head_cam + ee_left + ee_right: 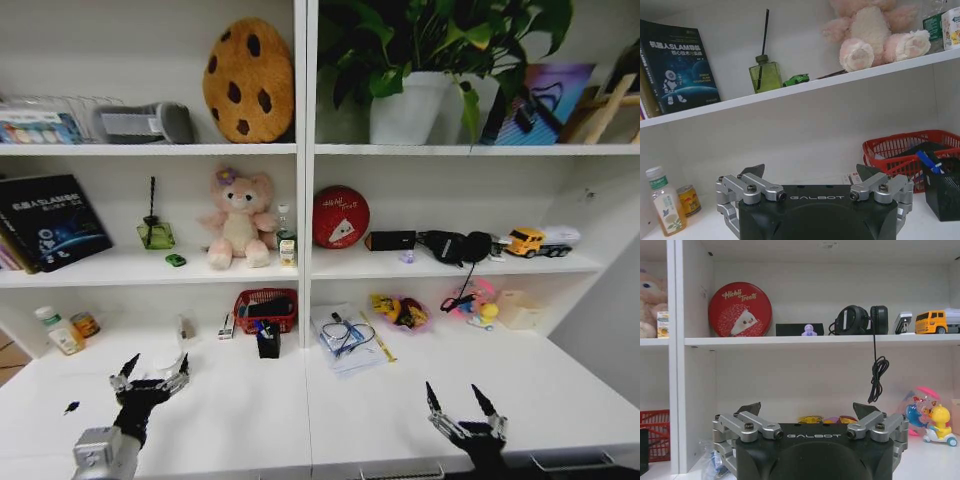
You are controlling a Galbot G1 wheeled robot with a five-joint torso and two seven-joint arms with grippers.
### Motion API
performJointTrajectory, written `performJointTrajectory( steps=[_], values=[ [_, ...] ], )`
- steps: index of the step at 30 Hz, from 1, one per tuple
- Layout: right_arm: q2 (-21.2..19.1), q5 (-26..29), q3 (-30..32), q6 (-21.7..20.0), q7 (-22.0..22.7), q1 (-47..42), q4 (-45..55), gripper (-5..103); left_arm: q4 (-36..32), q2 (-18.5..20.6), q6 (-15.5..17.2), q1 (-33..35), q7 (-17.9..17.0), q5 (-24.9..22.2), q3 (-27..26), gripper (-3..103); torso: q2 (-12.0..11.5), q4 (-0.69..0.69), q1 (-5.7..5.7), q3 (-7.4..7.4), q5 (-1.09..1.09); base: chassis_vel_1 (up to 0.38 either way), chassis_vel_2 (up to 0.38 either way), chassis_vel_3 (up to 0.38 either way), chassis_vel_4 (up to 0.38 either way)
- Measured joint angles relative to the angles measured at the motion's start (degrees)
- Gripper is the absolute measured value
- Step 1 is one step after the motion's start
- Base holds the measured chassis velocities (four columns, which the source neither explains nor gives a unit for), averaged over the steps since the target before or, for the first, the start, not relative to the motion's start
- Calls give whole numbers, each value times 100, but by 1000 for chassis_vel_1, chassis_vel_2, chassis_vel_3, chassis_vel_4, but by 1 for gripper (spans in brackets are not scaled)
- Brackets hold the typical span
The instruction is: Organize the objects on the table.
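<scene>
I'm looking down at the desk (pixel 300 420), white top, running under a wall of shelves (pixel 300 150). Both arms are hovering low over its front edge, neither touching anything. Left gripper (pixel 152 374) is sitting over the front left of the desk, jaws spread wide, holding nothing. Right gripper (pixel 461 400) is sitting over the front right, also spread wide and holding nothing.

Clutter is lying along the back of the desk. A red basket (pixel 266 309) is standing near the middle divider, with a black pen cup (pixel 268 343) just in front of it. Right of the divider a clear packet with cables (pixel 343 335) is lying flat, then a yellow snack packet (pixel 402 311), then a duck toy (pixel 480 306). At the far left a bottle (pixel 58 331) is standing upright with a small tin (pixel 85 324) just beside it. A tiny dark item (pixel 71 407) is lying alone near the front left, well apart from the left gripper; I cannot tell what it is.
</scene>
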Motion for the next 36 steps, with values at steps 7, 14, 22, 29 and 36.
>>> performJointTrajectory(
  steps=[7,14,22,29,36],
  values=[
    [-17,-94,-20,-33,79,164,-69,100,0,0,0,0,1,0,0,100,-4,0,-3,-1,3,329,-175,-337,167],
    [-12,-181,-19,81,229,247,-116,100,0,0,0,2,-2,0,-1,100,-2,2,-11,-6,0,263,-139,-265,163],
    [48,-80,-86,97,264,267,-89,100,0,0,0,-1,0,0,0,100,-13,0,1,-2,2,-54,-5,23,-1],
    [67,-115,-147,91,299,283,-109,100,0,0,0,1,0,0,0,100,-12,1,-4,-5,1,15,54,5,-50],
    [67,-106,-152,94,329,293,-146,100,0,0,0,1,0,0,0,100,-11,1,-6,-6,1,150,98,-145,-118]
  ],
)
